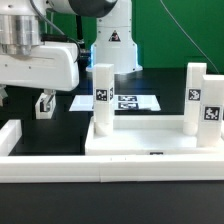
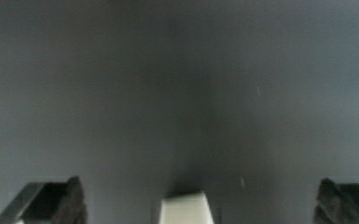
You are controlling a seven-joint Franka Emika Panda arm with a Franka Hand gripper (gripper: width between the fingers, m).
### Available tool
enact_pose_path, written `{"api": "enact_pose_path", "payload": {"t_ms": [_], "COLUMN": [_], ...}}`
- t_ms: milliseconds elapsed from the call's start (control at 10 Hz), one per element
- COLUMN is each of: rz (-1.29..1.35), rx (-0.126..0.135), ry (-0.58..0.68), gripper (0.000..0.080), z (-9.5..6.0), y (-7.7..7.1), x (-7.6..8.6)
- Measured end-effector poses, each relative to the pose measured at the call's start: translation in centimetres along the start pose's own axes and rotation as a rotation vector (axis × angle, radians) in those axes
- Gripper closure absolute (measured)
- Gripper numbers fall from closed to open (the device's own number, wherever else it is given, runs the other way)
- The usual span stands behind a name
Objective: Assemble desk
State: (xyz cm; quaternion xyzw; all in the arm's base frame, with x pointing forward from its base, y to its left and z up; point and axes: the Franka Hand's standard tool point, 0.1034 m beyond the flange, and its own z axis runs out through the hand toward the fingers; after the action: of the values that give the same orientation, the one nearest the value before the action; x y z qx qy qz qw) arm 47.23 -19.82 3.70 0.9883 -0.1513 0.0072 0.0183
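Note:
The white desk tabletop panel [image 1: 150, 137] lies flat at the exterior view's centre right. One white tagged leg [image 1: 102, 95] stands upright at its left corner. Two more legs [image 1: 197, 95] [image 1: 212, 112] stand close together at its right end. My gripper [image 1: 45, 104] hangs over the black table to the left of the panel, apart from it. In the wrist view my gripper [image 2: 201, 203] is open, with its dark fingers [image 2: 51, 202] far apart at the picture's edges. A blurred white piece [image 2: 185, 208] shows between them, touching neither finger; I cannot tell what it is.
The marker board [image 1: 130, 102] lies flat behind the panel. A long low white border wall [image 1: 90, 168] runs along the front and turns up at the exterior view's left [image 1: 10, 137]. The robot's white base [image 1: 112, 45] stands at the back.

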Motion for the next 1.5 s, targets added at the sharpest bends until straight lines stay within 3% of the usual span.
{"api": "enact_pose_path", "payload": {"t_ms": [100,300,400,500,700,900,1200,1300,1400,1500], "rz": [0.0,0.008,0.008,0.007,0.007,-0.022,-0.024,-0.051,-0.168,-0.248], "rx": [0.002,0.045,0.052,0.052,0.087,0.079,0.103,0.096,0.049,0.018], "ry": [-0.003,-0.127,-0.162,-0.216,-0.354,-0.509,-0.686,-0.754,-0.803,-0.875], "gripper": [0.0151,0.0151,0.0151,0.0151,0.0151,0.0151,0.0151,0.0151,0.0151,0.0151], "z": [0.0,0.3,0.5,1.2,0.8,-0.4,0.0,0.0,0.1,-0.1], "y": [-0.1,-0.9,-0.9,-0.6,0.0,0.4,0.0,0.3,1.1,1.1], "x": [0.1,-0.7,-0.7,-1.6,-3.1,-3.7,-4.4,-4.5,-4.5,-4.9]}}
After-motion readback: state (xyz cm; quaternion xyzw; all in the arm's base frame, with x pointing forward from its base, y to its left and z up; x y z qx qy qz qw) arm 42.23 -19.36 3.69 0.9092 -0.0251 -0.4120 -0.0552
